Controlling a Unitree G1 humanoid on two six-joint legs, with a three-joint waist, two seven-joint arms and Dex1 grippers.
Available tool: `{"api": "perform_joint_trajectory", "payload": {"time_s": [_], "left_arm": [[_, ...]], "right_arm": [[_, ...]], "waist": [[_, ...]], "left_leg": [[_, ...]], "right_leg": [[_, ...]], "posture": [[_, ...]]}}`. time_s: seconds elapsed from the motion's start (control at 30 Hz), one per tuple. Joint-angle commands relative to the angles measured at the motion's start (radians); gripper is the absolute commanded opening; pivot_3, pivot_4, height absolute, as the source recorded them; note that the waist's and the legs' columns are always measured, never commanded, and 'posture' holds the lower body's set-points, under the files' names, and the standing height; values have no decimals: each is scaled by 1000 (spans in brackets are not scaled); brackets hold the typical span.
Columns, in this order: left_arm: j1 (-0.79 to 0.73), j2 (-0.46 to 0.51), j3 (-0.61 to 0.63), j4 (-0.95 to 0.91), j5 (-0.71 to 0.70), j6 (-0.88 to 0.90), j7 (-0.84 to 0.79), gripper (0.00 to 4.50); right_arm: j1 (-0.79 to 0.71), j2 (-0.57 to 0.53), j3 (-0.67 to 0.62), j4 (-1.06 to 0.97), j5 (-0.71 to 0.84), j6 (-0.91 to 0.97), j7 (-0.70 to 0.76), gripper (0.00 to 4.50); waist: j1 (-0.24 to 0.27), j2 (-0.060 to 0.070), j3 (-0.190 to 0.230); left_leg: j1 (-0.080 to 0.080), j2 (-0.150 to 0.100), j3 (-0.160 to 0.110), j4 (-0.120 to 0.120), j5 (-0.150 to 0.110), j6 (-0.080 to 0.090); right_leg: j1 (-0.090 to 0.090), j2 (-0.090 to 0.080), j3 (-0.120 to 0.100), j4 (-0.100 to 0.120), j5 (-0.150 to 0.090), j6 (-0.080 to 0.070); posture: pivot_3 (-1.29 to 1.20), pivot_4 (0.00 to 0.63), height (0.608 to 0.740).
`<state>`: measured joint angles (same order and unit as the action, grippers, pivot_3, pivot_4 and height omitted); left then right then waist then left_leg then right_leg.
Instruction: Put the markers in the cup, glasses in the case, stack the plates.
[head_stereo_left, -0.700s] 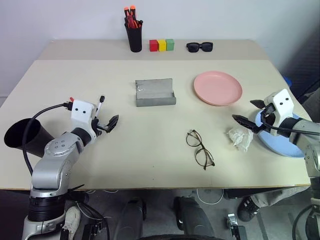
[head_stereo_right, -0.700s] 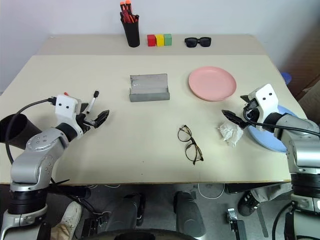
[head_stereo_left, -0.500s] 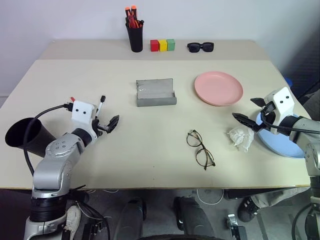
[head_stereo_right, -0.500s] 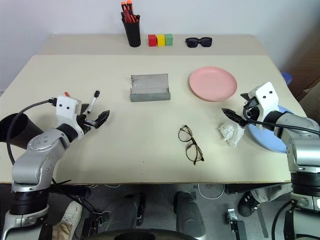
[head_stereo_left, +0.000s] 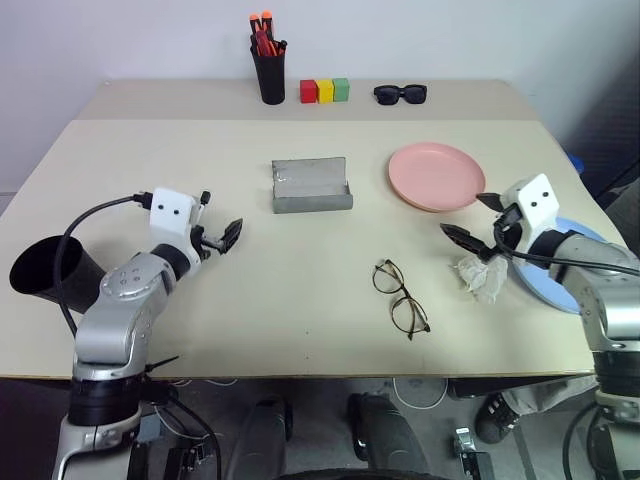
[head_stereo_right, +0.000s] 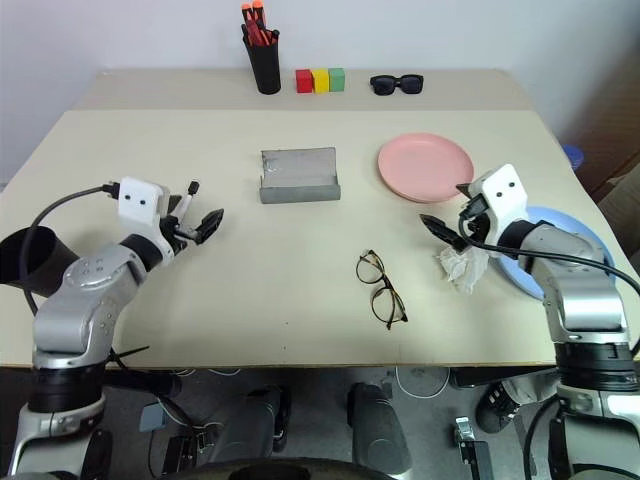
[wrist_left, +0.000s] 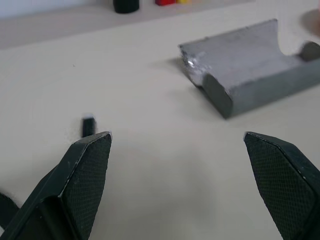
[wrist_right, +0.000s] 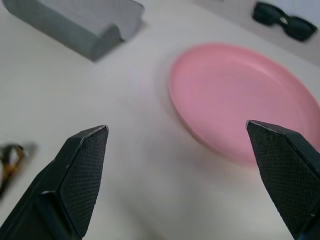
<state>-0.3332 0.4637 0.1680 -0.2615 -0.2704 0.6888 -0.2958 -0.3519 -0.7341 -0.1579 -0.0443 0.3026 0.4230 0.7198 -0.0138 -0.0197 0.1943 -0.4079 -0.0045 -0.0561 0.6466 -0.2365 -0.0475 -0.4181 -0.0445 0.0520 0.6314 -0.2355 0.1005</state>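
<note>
My left gripper (head_stereo_left: 218, 230) hovers open over the table's left side, nothing between its fingers. A pale marker (head_stereo_right: 189, 190) with a dark tip lies just behind it; its end (wrist_left: 88, 126) shows beside one finger. The black cup (head_stereo_left: 42, 272) lies on its side at the left edge. The open grey case (head_stereo_left: 311, 185) sits mid-table, and the glasses (head_stereo_left: 401, 297) lie nearer the front. My right gripper (head_stereo_left: 470, 217) is open above the table, between the pink plate (head_stereo_left: 437, 176) and the blue plate (head_stereo_left: 578, 272), which my right arm partly covers.
A crumpled white tissue (head_stereo_left: 482, 277) lies just below the right gripper. Along the far edge stand a tall black pen holder (head_stereo_left: 270, 72) with orange-capped markers, three coloured blocks (head_stereo_left: 324, 90) and black sunglasses (head_stereo_left: 400, 94).
The right gripper has shifted left, off the blue plate and toward the pink one. The left gripper has edged slightly forward and right. Both stay open.
</note>
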Motion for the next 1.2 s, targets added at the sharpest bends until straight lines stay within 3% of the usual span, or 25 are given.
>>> {"api": "perform_joint_trajectory", "payload": {"time_s": [0.03, 0.23, 0.43, 0.87, 0.97, 1.13, 1.2], "left_arm": [[-62, -19, 3, 61, 34, 14, 59, 4332], [-258, -62, 23, 259, 49, 225, 164, 4426], [-487, -94, 60, 521, 84, 326, 292, 4426], [-703, -65, 61, 922, 127, 415, 333, 4426], [-714, -64, 49, 944, 127, 430, 317, 3509], [-698, -73, 77, 907, 118, 431, 330, 956], [-663, -91, 129, 818, 91, 317, 339, 90]], "right_arm": [[-20, 20, 5, -81, -2, -3, -27, 4500], [-8, 94, 70, -252, 36, 68, -54, 4500], [-6, 201, 183, -330, 42, 114, -81, 4500], [67, 268, 296, -352, 5, 88, -97, 4500], [85, 272, 302, -355, -3, 80, -102, 4500], [104, 281, 308, -353, -9, 73, -110, 4500], [103, 287, 317, -342, -13, 68, -107, 4500]], "waist": [[0, 0, 0], [0, 0, 0], [-1, -1, 0], [-1, -1, 0], [-2, -1, -1], [-8, -1, -1], [-7, -1, -1]], "left_leg": [[0, 0, 0, 0, 0, 0], [0, 0, -2, 1, 0, 0], [0, 0, -3, 1, 0, 0], [0, -2, -3, 0, 0, 0], [0, -2, -3, 0, 0, 0], [1, -1, -3, 0, 0, 0], [1, -1, -3, 0, 0, 0]], "right_leg": [[0, 0, 0, 0, 0, 0], [0, 0, -1, 1, 1, 2], [0, 0, -2, 1, 1, 2], [0, -1, -2, 2, 2, 3], [0, -1, -2, 2, 2, 3], [0, 0, -2, 3, 2, 3], [-1, 0, -2, 3, 2, 3]], "posture": [[0, 150, 740], [0, 150, 740], [0, 150, 740], [0, 150, 740], [0, 150, 740], [0, 150, 740], [0, 150, 740]]}}
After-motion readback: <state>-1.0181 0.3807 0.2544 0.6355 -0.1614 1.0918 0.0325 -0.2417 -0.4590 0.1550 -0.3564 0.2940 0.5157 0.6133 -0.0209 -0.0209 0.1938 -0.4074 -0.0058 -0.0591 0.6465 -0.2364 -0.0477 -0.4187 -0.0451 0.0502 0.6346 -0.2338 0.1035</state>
